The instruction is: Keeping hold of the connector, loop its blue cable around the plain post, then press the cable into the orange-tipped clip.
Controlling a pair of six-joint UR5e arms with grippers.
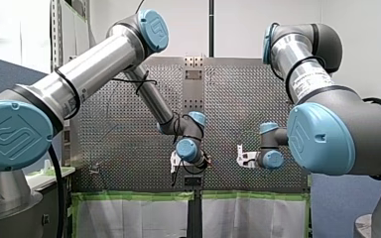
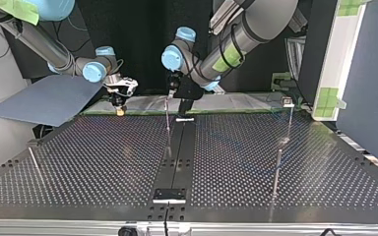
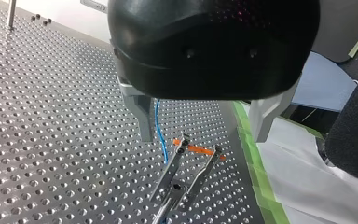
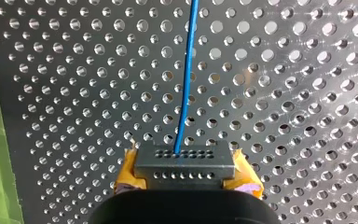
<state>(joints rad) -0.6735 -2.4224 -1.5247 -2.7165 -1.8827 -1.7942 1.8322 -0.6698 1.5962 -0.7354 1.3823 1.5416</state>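
While the perforated counter (image 2: 103, 162) stretches out bare, both arms are working at its green-taped edge. My left gripper (image 3: 201, 137) hovers over the orange-tipped clip (image 3: 172, 170), metal fingers spread wide and grasping nothing, with the clip's two prongs standing in the gap below them. My right gripper (image 4: 186, 179), close by along that same edge, has its yellow pads clenched on the connector (image 4: 184, 161), a small grey block with rows of holes, held above the counter.

From the connector's face the blue cable (image 4: 186, 84) runs straight out over the holes. In the left wrist view a stretch of it drops beside one clip prong, and I can't tell whether it is seated there. A slim post (image 3: 10, 14), which I take for the plain one, stands well apart from the clip, near the counter's far edge.

My read is that it's late going — the cable already runs around the post and back to the clip. Next call: the right arm keeps the connector near the clip without easing its grip. The cable has to stay in line with the prongs until the open left fingers can help press it in.
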